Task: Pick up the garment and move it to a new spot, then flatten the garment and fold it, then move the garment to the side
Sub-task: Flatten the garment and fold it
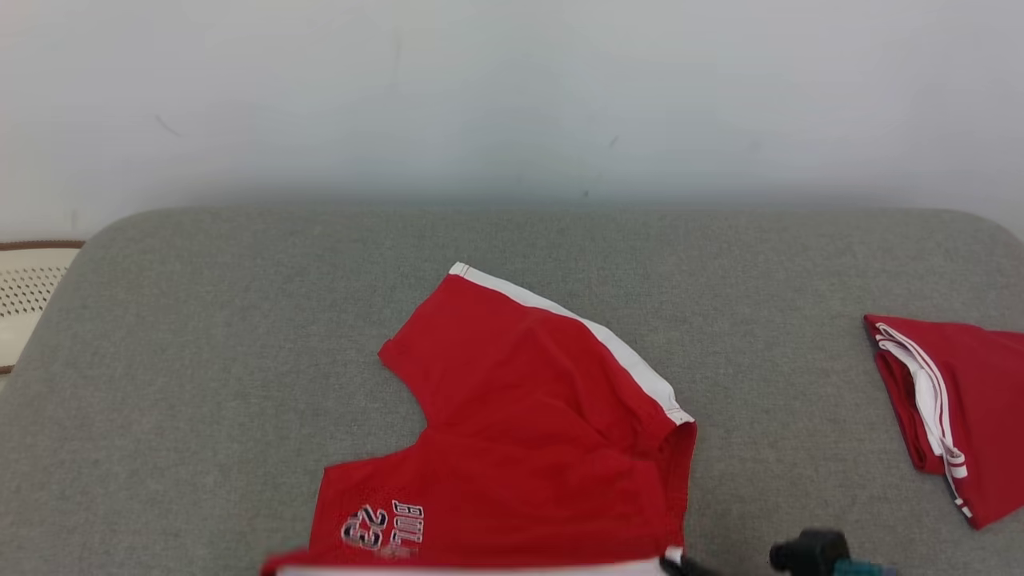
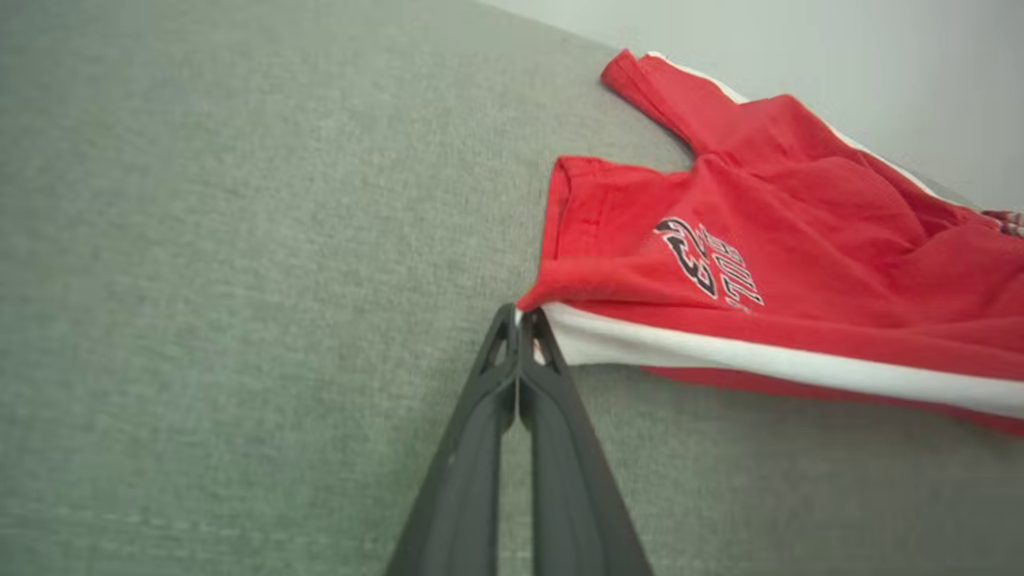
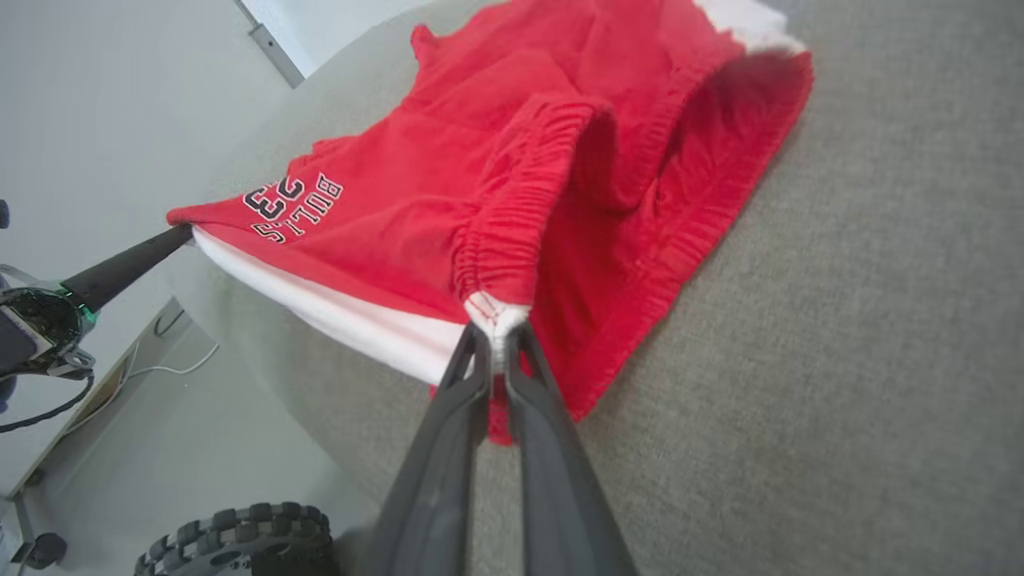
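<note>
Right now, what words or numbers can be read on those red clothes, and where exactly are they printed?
"BULLS": printed in dark, pale-edged letters on one leg of the red shorts, near the hem.
"23": right beside that word, on the same leg.
On the folded red garment no lettering can be read; a small mark at its lower edge is too small to make out.

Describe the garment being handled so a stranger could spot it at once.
On the grey padded surface, look mid-front. The red shorts there lie spread out, with a white side stripe and "BULLS 23" on one leg, their near edge pinched by the left gripper and right gripper. The other red garment, far right, is folded and lies free.
</note>
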Available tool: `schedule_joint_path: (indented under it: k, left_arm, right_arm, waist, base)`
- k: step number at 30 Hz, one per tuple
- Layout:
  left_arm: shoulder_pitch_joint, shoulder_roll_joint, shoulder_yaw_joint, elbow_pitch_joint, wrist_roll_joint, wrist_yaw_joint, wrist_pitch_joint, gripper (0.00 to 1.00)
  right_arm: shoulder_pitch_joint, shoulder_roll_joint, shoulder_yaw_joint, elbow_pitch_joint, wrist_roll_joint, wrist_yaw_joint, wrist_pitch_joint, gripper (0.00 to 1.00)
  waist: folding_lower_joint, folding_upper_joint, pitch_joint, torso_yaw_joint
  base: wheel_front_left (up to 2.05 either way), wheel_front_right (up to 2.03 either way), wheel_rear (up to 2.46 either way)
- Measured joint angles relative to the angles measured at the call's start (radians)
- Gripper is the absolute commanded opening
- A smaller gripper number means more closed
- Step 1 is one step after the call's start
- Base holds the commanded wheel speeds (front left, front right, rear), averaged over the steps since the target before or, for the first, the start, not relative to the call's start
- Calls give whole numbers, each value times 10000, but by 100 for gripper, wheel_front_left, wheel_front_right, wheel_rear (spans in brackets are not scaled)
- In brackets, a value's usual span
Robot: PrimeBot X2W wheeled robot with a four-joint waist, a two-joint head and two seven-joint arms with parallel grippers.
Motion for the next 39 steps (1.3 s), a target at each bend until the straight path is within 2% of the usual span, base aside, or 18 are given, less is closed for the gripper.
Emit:
schedule_joint_path:
  k: [4,5,6,11,18,32,39]
  left_arm:
    - [-1038,222,48,-840,316,-2,0,0]
    - [-1666,261,-15,-1045,472,-2,0,0]
    - [-1666,261,-15,-1045,472,-2,0,0]
    - [-3763,320,-320,-621,849,-4,2,0]
    - [-6473,31,-525,1060,1682,27,-2,0]
    - [-10196,42,-1231,5206,2869,449,0,0]
    - [-11486,-186,-1461,6272,3080,997,-2,0]
  right_arm:
    - [-118,77,-1066,-320,52,0,-2,0]
    - [-120,186,-1613,-416,153,0,-2,0]
    - [-120,186,-1613,-416,153,0,-2,0]
    - [-377,654,-2836,-439,640,0,0,0]
    - [-1063,1463,-4069,-88,1074,0,-2,0]
    - [-2401,2951,-4719,257,815,-2,-2,0]
    - [-2690,3657,-5494,495,230,-2,-2,0]
  waist:
    - [1,0,223,-39]
    - [1,-1,367,-64]
    - [1,-1,367,-64]
    - [2,1,928,-152]
    - [4,3,1929,-410]
    - [4,3,3604,-1542]
    - [4,3,4351,-1900]
  base:
    - [0,0,0]
    - [0,0,0]
    - [0,0,0]
    - [0,0,0]
    - [0,0,0]
    - [0,0,0]
    - [0,0,0]
